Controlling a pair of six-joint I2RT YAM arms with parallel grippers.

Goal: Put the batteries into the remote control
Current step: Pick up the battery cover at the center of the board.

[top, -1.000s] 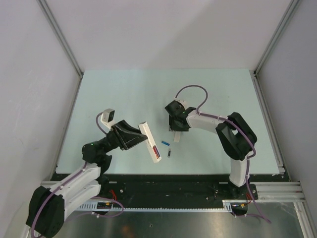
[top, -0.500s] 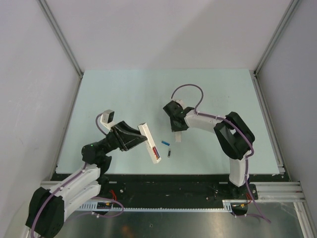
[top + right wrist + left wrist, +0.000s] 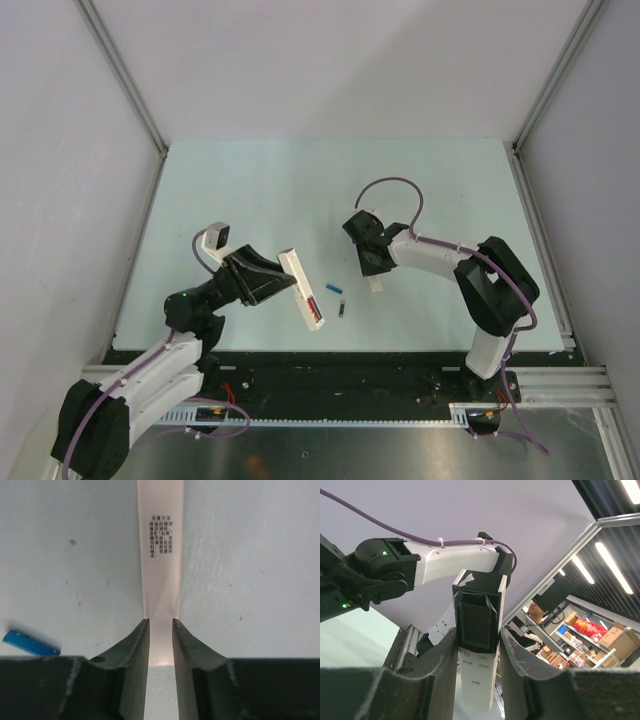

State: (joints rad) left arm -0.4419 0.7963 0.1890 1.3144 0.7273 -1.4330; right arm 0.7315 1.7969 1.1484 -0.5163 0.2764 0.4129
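Over the table's near edge | left gripper clamps remote, tilted aloft | right gripper flanks white strip, clamped or not: cannot tell | blue battery, black battery lie loose | risk: tilt may spill seated cells

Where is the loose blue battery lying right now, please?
In the top view, the blue battery lies on the table between the remote control in the left gripper and the white strip in the right gripper, close to the black battery.
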